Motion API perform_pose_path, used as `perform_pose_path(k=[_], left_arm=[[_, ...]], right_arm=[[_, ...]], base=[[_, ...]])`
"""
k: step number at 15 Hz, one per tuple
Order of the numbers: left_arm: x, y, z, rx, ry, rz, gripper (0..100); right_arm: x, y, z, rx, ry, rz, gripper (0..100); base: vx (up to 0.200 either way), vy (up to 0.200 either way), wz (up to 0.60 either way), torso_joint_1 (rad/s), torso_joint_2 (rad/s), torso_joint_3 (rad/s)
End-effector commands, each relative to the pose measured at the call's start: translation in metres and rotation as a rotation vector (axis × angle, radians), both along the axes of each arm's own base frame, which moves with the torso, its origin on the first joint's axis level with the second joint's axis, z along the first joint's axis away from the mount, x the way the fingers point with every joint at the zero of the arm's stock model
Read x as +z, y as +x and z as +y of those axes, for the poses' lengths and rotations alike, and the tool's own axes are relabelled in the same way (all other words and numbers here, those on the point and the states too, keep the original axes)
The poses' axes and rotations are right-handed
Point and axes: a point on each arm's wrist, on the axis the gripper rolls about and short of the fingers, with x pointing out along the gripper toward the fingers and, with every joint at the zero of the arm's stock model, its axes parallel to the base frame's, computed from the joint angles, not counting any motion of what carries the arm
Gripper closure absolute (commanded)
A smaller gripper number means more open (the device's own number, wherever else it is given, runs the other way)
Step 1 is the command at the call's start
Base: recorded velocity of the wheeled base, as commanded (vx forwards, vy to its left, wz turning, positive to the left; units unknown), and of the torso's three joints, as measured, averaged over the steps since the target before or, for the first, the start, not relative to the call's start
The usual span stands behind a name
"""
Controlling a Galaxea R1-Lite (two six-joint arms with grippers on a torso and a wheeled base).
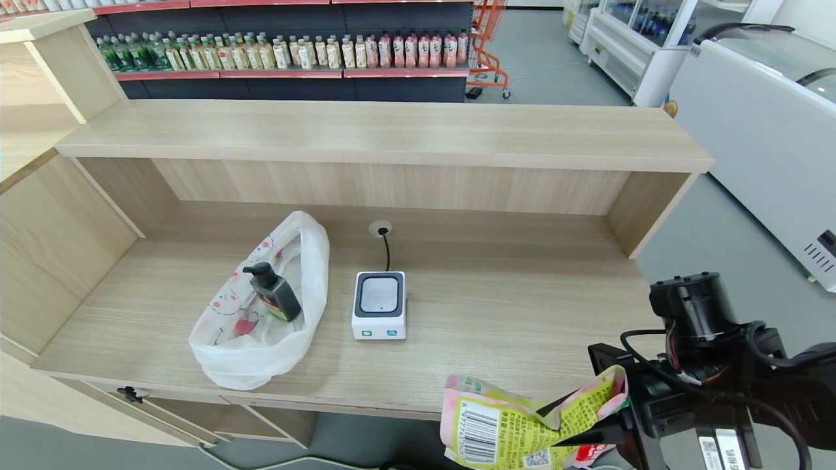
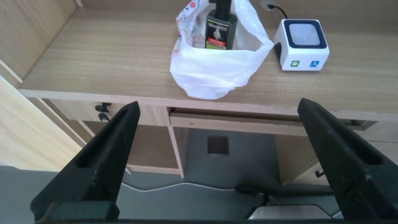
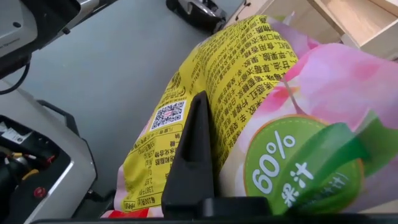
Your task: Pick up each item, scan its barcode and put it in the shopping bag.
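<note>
Snack pouch [image 1: 516,424], yellow and pink printed film, is hanging off the robot's right side, in front of and higher than the near edge of the counter [image 1: 522,307], touching no surface. Its barcode [image 1: 478,432] is showing on the free end, facing up toward the head camera. The right gripper [image 1: 575,418] is pinching the pouch at its opposite end, one black finger [image 3: 196,155] lying across the printed panel. The film is creasing and sagging away from the grip, so the pouch is judged light, soft and probably slick. A firm squeeze is likely to crush the contents, while a loose one risks letting it slide. The best hold seems to be flat across the panel or a sealed edge, well apart from the barcode, as here.

The scanner [image 1: 379,303] is sitting on the counter, window upward, well apart from the pouch. Just beside it, on the robot's left, the white shopping bag [image 1: 222,365] is lying open with a dark pump bottle [image 1: 277,294] inside.

The left gripper [image 2: 219,109] is hanging in front of the counter, its jaws spread wide and holding nothing.
</note>
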Motion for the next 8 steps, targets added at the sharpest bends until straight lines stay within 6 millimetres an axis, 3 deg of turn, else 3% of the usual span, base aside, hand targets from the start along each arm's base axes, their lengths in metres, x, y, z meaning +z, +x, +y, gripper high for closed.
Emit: perform_pose_path(k=[1, 8], left_arm=[[0.0000, 0.0000, 0.0000, 0.001, 0.000, 0.000, 0], [0.0000, 0.0000, 0.0000, 0.001, 0.000, 0.000, 0]], right_arm=[[-0.0033, -0.0003, 0.0050, 0.017, -0.007, 0.013, 100], [-0.0089, 0.0002, 0.0065, 0.018, -0.018, 0.032, 100]], base=[[0.000, 0.000, 0.00, 0.000, 0.00, 0.000], [0.000, 0.000, 0.00, 0.000, 0.00, 0.000]])
